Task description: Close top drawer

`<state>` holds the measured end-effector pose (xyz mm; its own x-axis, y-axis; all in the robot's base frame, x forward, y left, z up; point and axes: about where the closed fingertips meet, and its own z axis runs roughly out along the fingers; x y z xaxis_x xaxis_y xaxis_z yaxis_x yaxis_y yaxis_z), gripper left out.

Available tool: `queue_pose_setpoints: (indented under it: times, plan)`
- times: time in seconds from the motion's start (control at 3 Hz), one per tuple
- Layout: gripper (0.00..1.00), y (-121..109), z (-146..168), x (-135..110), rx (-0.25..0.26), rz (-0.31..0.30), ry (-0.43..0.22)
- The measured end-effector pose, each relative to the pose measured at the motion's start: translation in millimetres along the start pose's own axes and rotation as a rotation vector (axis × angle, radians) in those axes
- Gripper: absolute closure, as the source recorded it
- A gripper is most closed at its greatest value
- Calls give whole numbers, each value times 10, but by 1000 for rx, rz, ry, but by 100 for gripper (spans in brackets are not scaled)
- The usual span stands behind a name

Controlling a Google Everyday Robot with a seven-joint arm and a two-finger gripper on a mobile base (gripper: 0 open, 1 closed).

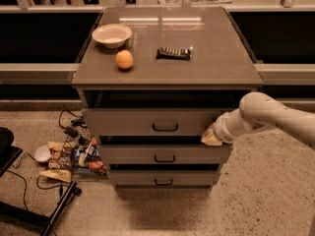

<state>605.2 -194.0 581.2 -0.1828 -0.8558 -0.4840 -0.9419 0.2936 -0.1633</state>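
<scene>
Looking down at a grey cabinet (221, 63) with three drawers stacked in its front. Got the top drawer (123, 122) pulled partway out: tall flat front panel sitting forward of the countertop edge, dark gap above it, small black handle (165, 127) dead centre. Under that, seeing the middle drawer (128, 154) and the bottom drawer (133, 178), both with shorter fronts and the same kind of black handle, with dark slits between them.

Spotting the gripper (210, 137) at the right end of the top drawer's front panel, down by the lower corner, right up against it or as good as. Can't tell whether it's open or closed, honestly. Hangs off a chunky white arm (268, 113) stretching in from the right edge of the shot.

Up on the countertop: a pale bowl (111, 35) at the back left, an orange (124, 59) just in front of it, and a dark snack bar (173, 53) off to the right of the orange, well apart from the bowl.

Down on the speckled floor (266, 191), left of the cabinet: a messy heap of snack packets (74, 156), some black cables (69, 122) and a small white cup-looking thing (42, 153).
</scene>
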Motion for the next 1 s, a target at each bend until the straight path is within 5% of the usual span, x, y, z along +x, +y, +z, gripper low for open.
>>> queue_pose_setpoints:
  times: [0.33, 1.0]
  plan:
    - [100, -386, -37, 241, 54, 78, -15]
    - [100, -253, -29, 189, 23, 52, -7]
